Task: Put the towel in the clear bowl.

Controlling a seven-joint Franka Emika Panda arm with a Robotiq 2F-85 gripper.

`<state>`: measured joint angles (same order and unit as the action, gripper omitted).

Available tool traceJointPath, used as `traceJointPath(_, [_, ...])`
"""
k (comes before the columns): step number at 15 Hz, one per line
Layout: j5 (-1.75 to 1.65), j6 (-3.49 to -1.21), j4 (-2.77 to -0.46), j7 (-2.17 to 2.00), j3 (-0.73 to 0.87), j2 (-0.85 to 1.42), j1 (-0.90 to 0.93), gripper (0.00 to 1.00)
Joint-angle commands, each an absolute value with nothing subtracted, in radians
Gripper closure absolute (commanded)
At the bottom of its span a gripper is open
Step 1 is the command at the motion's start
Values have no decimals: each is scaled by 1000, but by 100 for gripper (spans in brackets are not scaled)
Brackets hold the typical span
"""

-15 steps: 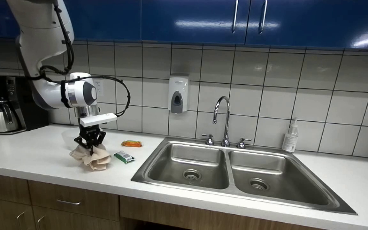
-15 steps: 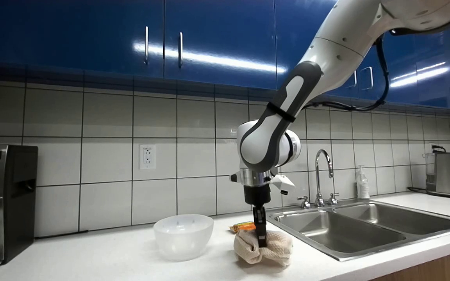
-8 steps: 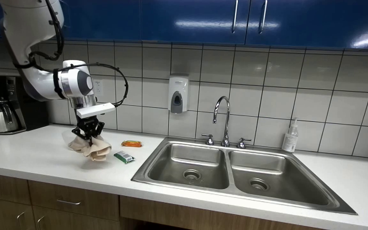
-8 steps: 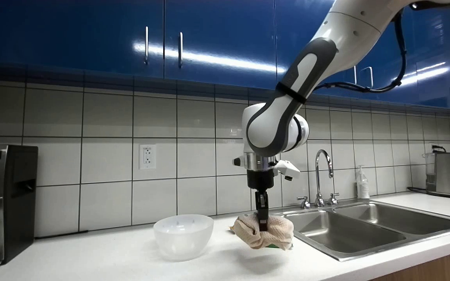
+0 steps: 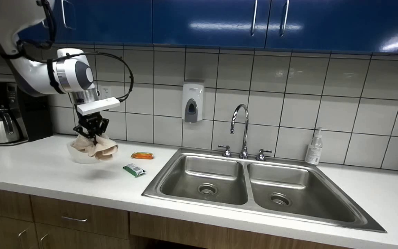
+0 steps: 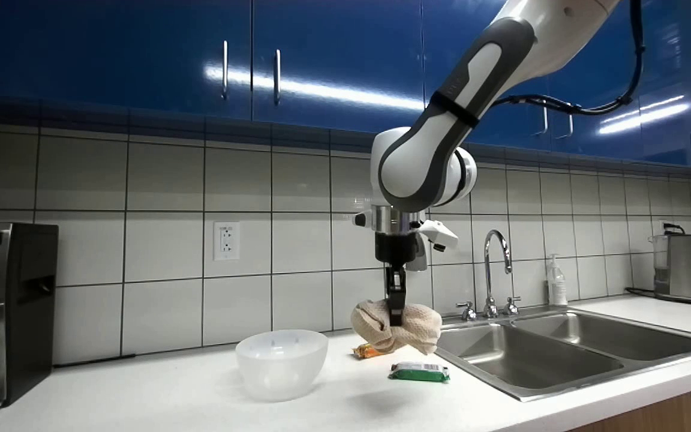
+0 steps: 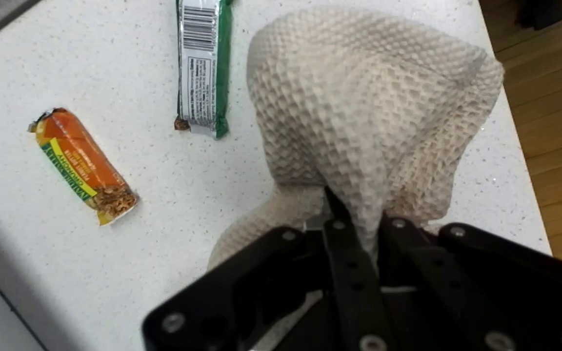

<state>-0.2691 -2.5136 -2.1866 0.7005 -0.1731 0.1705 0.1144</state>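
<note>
The beige textured towel (image 5: 105,149) hangs bunched in my gripper (image 5: 94,140), above the counter. In an exterior view the towel (image 6: 422,329) is higher than the clear bowl's rim and to the right of it. The gripper (image 6: 396,318) points down there. The clear bowl (image 6: 282,369) stands upright on the counter. In an exterior view the bowl (image 5: 78,157) is partly hidden behind the towel. In the wrist view the gripper (image 7: 359,219) is closed with a fold of the towel (image 7: 349,92) pinched between its fingers. The bowl is not visible in the wrist view.
A green wrapped bar (image 6: 420,372) and an orange wrapped bar (image 5: 142,155) lie on the counter near the towel. A double sink (image 5: 199,204) with a faucet (image 5: 245,131) is to one side. A coffee maker (image 6: 27,312) stands beyond the bowl. Blue cabinets (image 6: 333,60) hang above.
My gripper has lifted the towel off the counter and keeps rising with it. In an exterior view the green bar has come into sight below the towel. The bowl has not moved.
</note>
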Motion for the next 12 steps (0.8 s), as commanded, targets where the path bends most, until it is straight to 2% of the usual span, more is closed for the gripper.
traceJointPath(1, [-263, -2520, -2211, 704, -182, 114, 126, 98])
traceJointPath(12, [-298, -2508, -2097, 662, -183, 186, 181, 98])
